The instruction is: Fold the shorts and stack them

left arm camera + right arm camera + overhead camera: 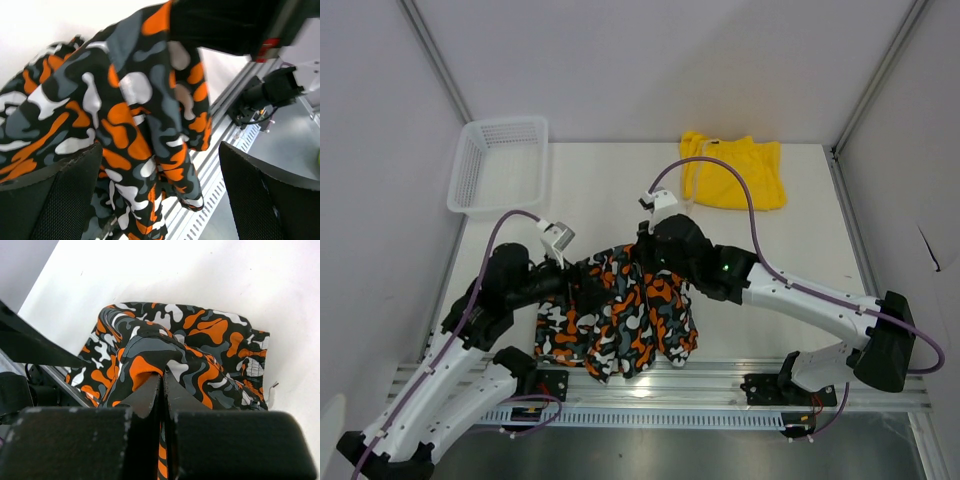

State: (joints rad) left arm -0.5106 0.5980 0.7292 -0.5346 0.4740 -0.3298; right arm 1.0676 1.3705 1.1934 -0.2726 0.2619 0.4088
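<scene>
Top external, patterned shorts [620, 325] half hidden

Basket [504, 123] left of far shorts [732, 172], near shorts [620, 320] before both.

The top camera is looking down from 6 o'clock over the whole surface [620, 190]; the left wrist is facing 4 o'clock, the right wrist 9, both close on the shared patterned shorts [620, 320].

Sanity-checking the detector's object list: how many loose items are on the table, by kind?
patterned shorts: 1
yellow shorts: 1
white mesh basket: 1
Total: 3
</scene>
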